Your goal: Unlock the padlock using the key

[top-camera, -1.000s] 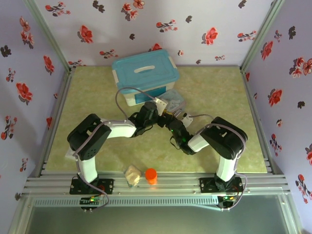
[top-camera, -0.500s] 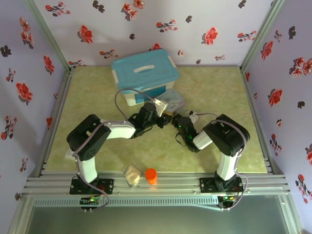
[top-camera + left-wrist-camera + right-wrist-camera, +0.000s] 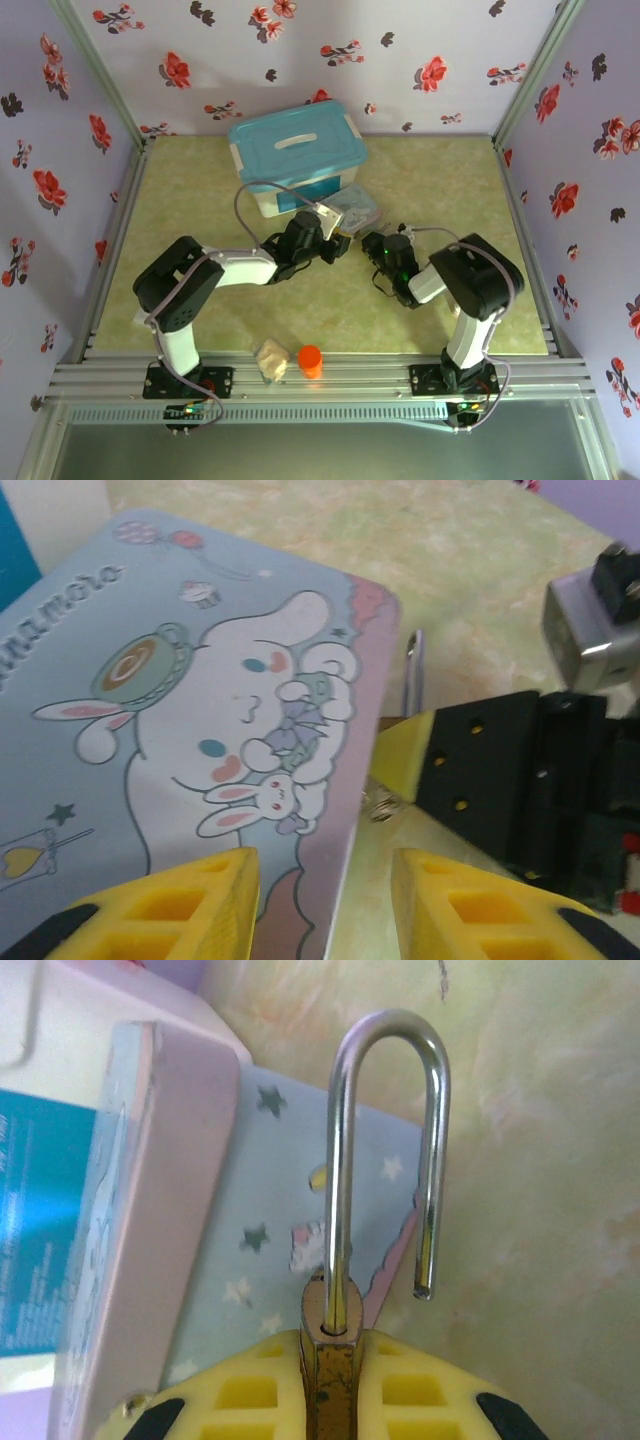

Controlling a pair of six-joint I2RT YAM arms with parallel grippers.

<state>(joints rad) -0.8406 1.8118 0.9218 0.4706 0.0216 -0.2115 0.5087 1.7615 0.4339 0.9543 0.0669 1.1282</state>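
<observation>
My right gripper point(image 3: 332, 1345) is shut on the brass padlock point(image 3: 331, 1360), whose body is pinched upright between the yellow pads. Its silvery shackle point(image 3: 385, 1140) stands open, one leg hanging free of the body. In the left wrist view that shackle point(image 3: 413, 670) pokes up behind the right gripper's yellow finger point(image 3: 402, 755). My left gripper point(image 3: 325, 865) is open, empty, hovering over the edge of the cartoon tin point(image 3: 180, 710). A small silvery glint point(image 3: 379, 807) lies under the right finger; whether it is the key I cannot tell. From above, the left gripper point(image 3: 335, 232) and right gripper point(image 3: 372, 243) face each other.
A teal-lidded white box point(image 3: 297, 150) stands behind the tin point(image 3: 358, 205). An orange cylinder point(image 3: 310, 360) and a beige lump point(image 3: 271, 358) sit at the near edge between the arm bases. Flowered walls enclose the green mat point(image 3: 450, 190).
The right arm has swung to the right and drawn its gripper a little away from the left gripper. The left arm has stayed almost still.
</observation>
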